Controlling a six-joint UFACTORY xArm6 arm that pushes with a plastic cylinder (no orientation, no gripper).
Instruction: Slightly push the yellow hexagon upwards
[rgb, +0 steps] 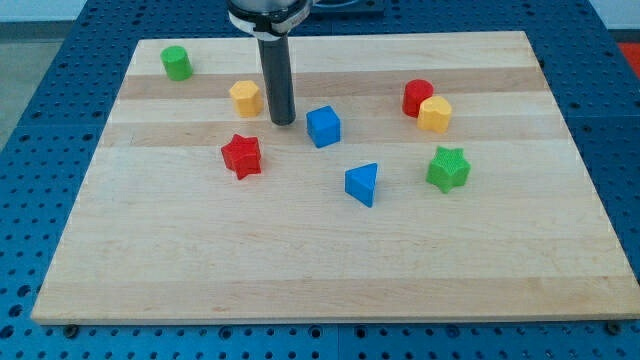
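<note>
At the view's top left sits a green block (177, 63), and further right the yellow hexagon (245, 97) rests on the bench (300, 270), just left of my tip (283, 122). My end effector is only a bare rod holding nothing. I think I am still lining up: next my tip must slip below the hexagon, then nudge it gently up.

Dark rod, my tip (283, 122). Yellow hexagon (245, 97) at its left, blue cube (323, 126) at its right, red star (241, 155) below-left. Board (300, 260) pale wood, striped grain.
</note>
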